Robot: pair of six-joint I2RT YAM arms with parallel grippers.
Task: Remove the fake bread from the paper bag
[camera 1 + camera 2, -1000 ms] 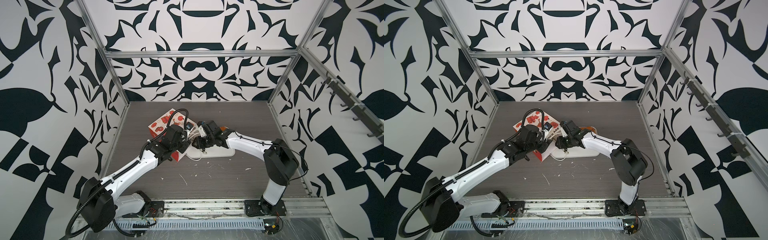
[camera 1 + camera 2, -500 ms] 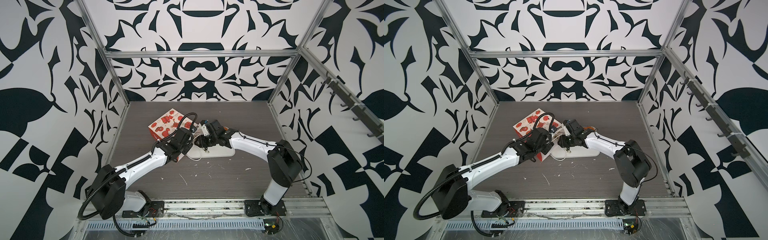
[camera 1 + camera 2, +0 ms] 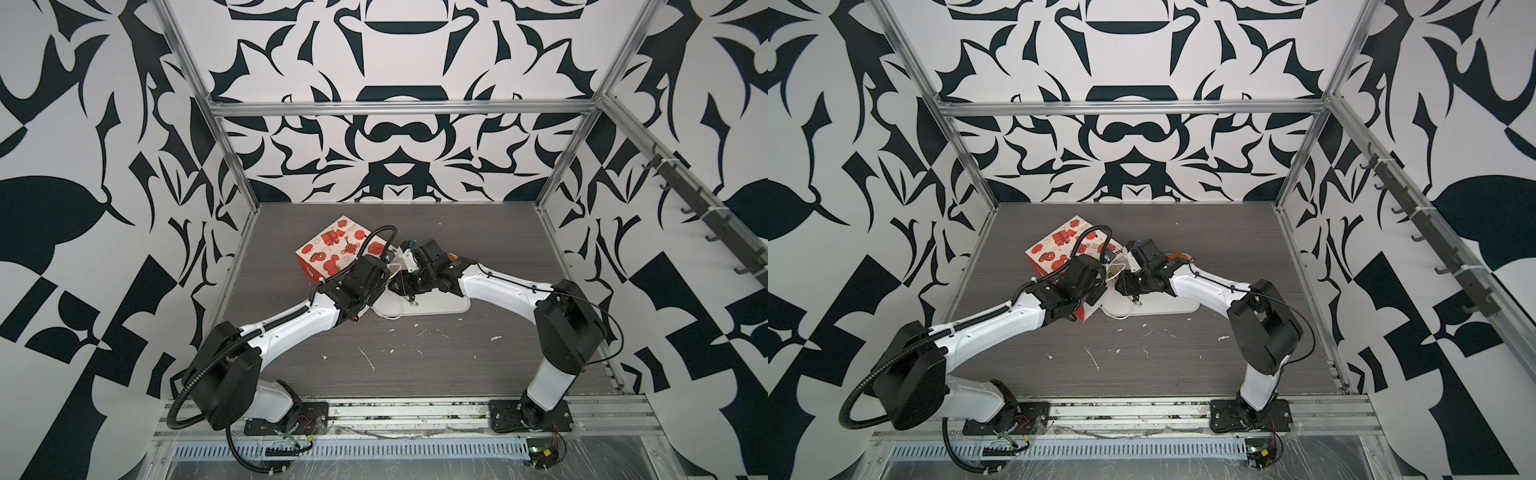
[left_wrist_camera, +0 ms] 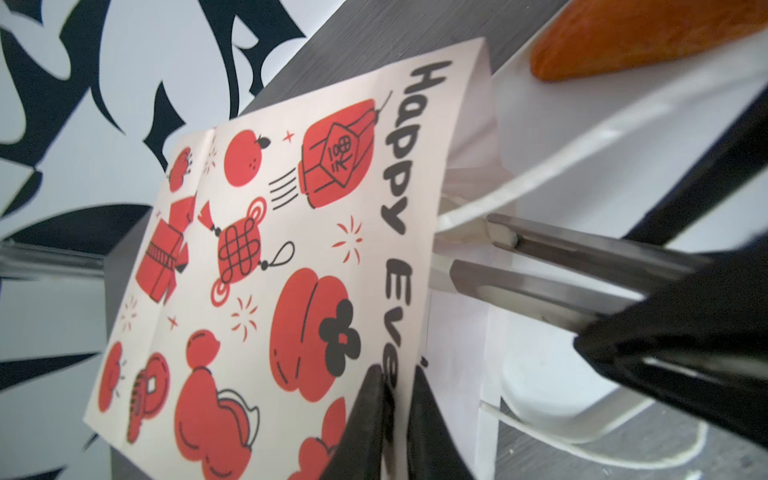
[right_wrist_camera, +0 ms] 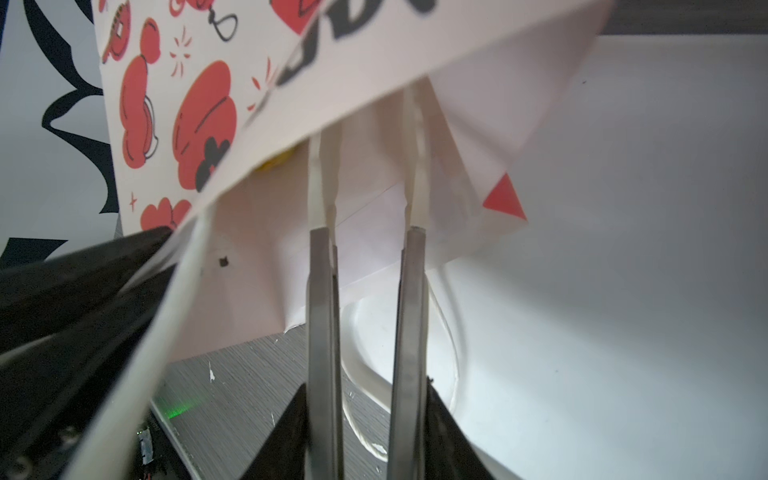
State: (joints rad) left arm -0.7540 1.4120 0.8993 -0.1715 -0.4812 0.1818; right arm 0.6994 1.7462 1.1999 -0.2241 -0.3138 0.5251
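The paper bag (image 3: 332,249) (image 3: 1059,245) lies on its side at the back left, mouth toward the white tray (image 3: 440,307). My left gripper (image 4: 395,374) is shut on the upper wall of the paper bag (image 4: 270,249) at the mouth edge, holding it lifted. My right gripper (image 5: 370,166) has its long metal fingers (image 4: 540,245) inside the mouth, open, with the bag's white paper and the tray's edge showing between them. A yellow bit of fake bread (image 5: 276,160) shows deep in the bag. An orange-brown piece (image 4: 648,37) (image 3: 455,258) lies on the tray.
The bag's white string handle (image 3: 392,309) loops onto the tray's left end (image 5: 623,249). Small white scraps (image 3: 365,357) dot the dark table in front. Metal frame posts and patterned walls close in the sides and back.
My left gripper has reached to the bag's mouth and shut on its upper wall. My right gripper stays in the mouth, hardly moved.
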